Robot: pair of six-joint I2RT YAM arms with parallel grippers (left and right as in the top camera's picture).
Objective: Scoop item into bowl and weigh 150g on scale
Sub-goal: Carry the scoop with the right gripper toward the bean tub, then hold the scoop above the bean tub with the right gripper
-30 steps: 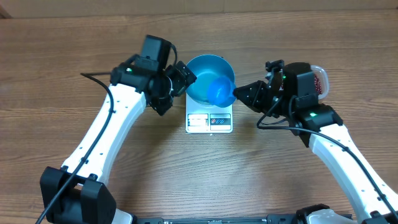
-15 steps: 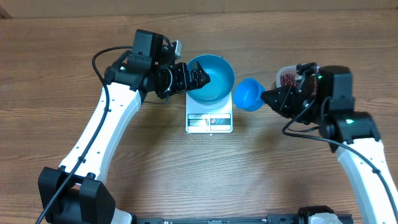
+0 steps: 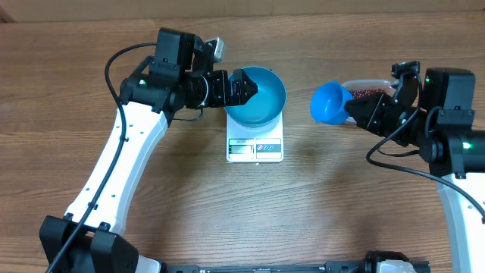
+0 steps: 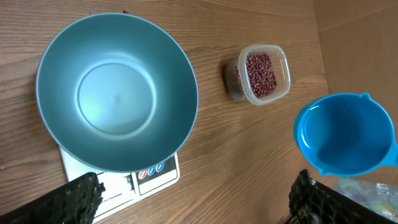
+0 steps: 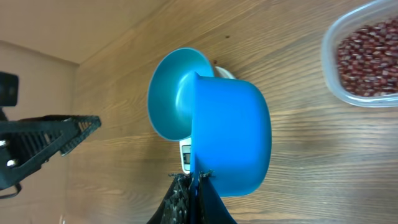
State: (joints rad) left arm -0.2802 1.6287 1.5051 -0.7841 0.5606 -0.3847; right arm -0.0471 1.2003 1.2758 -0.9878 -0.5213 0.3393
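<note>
Left gripper (image 3: 241, 86) wide open at bowl (image 3: 265, 114) on scale (image 3: 255, 149); right gripper (image 3: 352, 111) clamps scoop (image 3: 330, 102) beside tub (image 3: 379, 82) of beans (image 3: 370, 92).

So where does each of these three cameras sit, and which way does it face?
Overhead: fixed above the table, looking straight down; the left arm and right arm flank the bowl on the scale.
Left wrist: on the left arm, looking down at bowl, scale, scoop and the beans in their tub; the open left gripper shows its fingertips in the bottom corners.
Right wrist: on the right arm, looking past the shut right gripper, which holds the scoop, towards the bowl.
Shared: all three show bowl, scoop and beans.
</note>
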